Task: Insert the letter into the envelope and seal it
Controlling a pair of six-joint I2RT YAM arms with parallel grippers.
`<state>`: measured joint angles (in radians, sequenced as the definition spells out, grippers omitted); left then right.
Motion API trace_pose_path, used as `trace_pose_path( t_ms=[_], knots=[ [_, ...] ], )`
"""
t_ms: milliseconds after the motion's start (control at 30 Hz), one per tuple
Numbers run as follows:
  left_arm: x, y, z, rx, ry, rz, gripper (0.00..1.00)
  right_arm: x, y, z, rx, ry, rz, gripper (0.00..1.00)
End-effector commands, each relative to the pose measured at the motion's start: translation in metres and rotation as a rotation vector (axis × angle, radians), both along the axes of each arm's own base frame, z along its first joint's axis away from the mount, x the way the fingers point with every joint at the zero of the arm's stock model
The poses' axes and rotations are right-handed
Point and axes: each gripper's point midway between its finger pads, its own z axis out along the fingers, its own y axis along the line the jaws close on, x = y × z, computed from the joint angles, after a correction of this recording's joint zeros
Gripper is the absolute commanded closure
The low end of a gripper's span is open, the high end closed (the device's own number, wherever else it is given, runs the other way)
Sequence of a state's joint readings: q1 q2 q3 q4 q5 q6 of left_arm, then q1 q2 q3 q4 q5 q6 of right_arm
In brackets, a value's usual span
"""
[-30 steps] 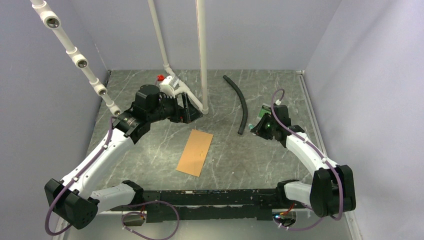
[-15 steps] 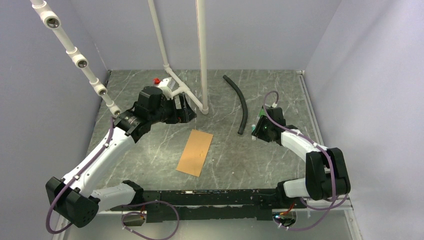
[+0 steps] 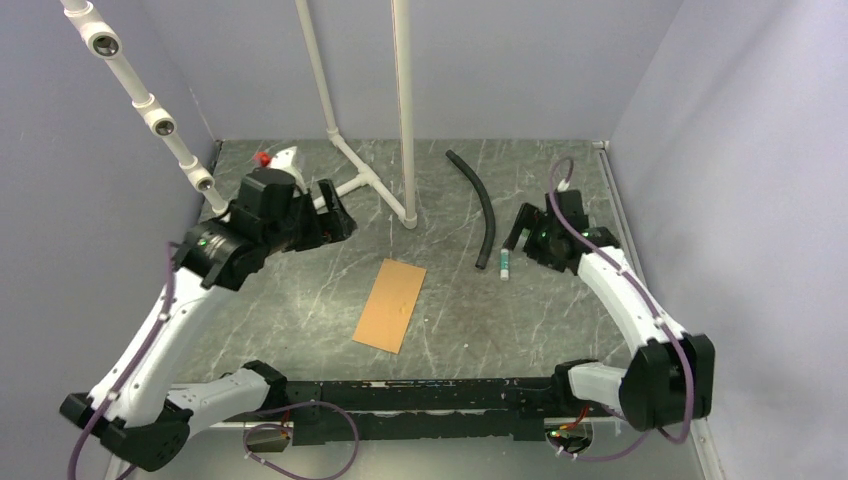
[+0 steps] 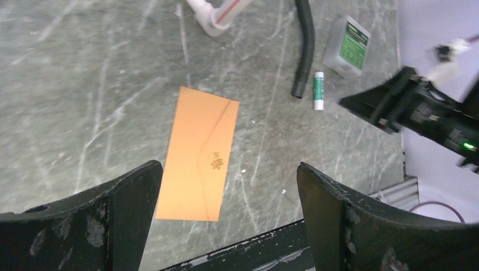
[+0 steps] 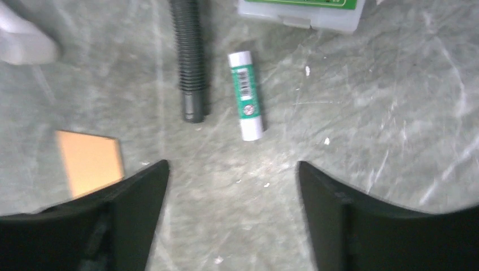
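Observation:
The orange-brown envelope point(image 3: 390, 305) lies flat mid-table, its pointed flap folded down; it also shows in the left wrist view point(image 4: 197, 152), and a corner of it shows in the right wrist view point(image 5: 90, 161). The letter is hidden or out of view. My left gripper point(image 3: 336, 212) hovers open behind and left of the envelope, with nothing between its fingers point(image 4: 227, 166). My right gripper point(image 3: 524, 232) stands open at the right point(image 5: 233, 165), over bare table. A white and green glue stick point(image 3: 504, 263) lies just beyond its fingertips point(image 5: 245, 95).
A black corrugated hose point(image 3: 483, 205) runs from the back to its end beside the glue stick point(image 4: 318, 90). A clear box with a green label point(image 4: 349, 45) sits behind them. A white pipe frame point(image 3: 370, 180) stands at the back centre.
My right gripper has opened and drawn back, and the glue stick now lies loose on the table. My left arm has swung left and back, away from the envelope.

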<state>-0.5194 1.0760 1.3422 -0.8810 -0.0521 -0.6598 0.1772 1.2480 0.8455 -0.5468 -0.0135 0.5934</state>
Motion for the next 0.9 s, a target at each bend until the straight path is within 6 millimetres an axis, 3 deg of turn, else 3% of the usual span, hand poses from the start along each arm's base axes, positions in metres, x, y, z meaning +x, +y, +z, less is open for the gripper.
trace_pose_path(
  t_ms=[0,100,233,333,467,667,867],
  knots=[
    [-0.038,0.059,0.028,0.101,-0.013,0.162,0.07,-0.013,-0.022,0.074,-0.084,-0.056,-0.046,0.01],
    [-0.055,0.085,0.055,0.145,-0.085,0.2,0.07,-0.033,-0.042,0.108,-0.154,-0.033,-0.124,0.0],
    [-0.079,0.114,0.08,0.174,-0.15,0.249,0.07,-0.061,-0.055,0.158,-0.183,-0.08,-0.143,0.0],
    [-0.093,0.112,0.096,0.177,-0.229,0.139,0.07,-0.078,-0.057,0.197,-0.166,-0.154,-0.138,0.0],
    [-0.11,0.116,0.118,0.163,-0.283,0.098,0.07,-0.096,-0.045,0.238,-0.101,-0.204,-0.071,0.0],
    [-0.128,0.137,0.12,0.182,-0.279,0.151,0.07,-0.116,-0.033,0.271,-0.039,-0.324,0.026,0.0],
    [-0.132,0.143,0.108,0.169,-0.26,0.195,0.07,-0.128,-0.022,0.279,0.015,-0.362,0.086,0.0]
  ],
)
